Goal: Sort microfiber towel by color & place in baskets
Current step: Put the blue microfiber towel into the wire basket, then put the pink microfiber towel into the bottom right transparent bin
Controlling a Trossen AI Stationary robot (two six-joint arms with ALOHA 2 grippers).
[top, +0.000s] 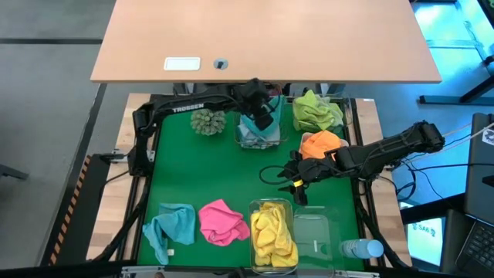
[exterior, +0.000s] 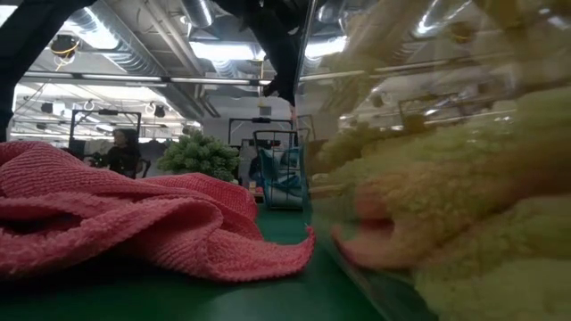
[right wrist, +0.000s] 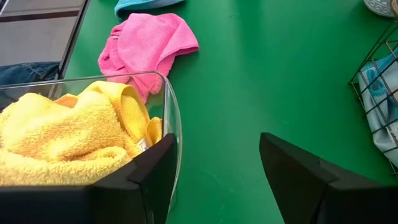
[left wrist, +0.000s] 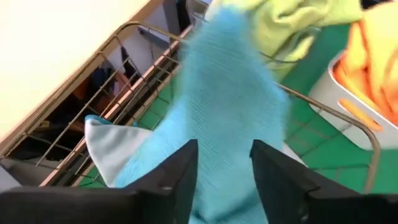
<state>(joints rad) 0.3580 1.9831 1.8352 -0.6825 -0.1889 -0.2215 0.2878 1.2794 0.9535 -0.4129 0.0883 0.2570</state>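
The left pincer [top: 261, 116] hangs over the copper wire basket [top: 258, 133] at the far side of the green tabletop [top: 208, 174]. Its fingers [left wrist: 177, 180] are spread a little, and a light blue towel [left wrist: 230, 124] lies between and in front of them, inside the basket; whether the fingers touch the cloth, I cannot tell for sure.

The right pincer [top: 297, 185] is near the middle of the tabletop, with its fingers [right wrist: 311, 180] partly open and holding nothing. It is just beside a clear tub [top: 273, 233] that is filled with a yellow towel [top: 274, 232]. A second clear tub [top: 316, 232] stands at the right of the first one.

An orange towel [top: 320, 144] sits in a white tray behind the right arm, and a lime green towel [top: 315, 110] lies in another container beside the basket. A pink towel [top: 222, 222] and a teal towel [top: 171, 224] lie loose on the near side of the tabletop. A shaggy green ball [top: 208, 121] rests left of the basket, and a bottle with a blue cap [top: 361, 249] lies at the near right corner.
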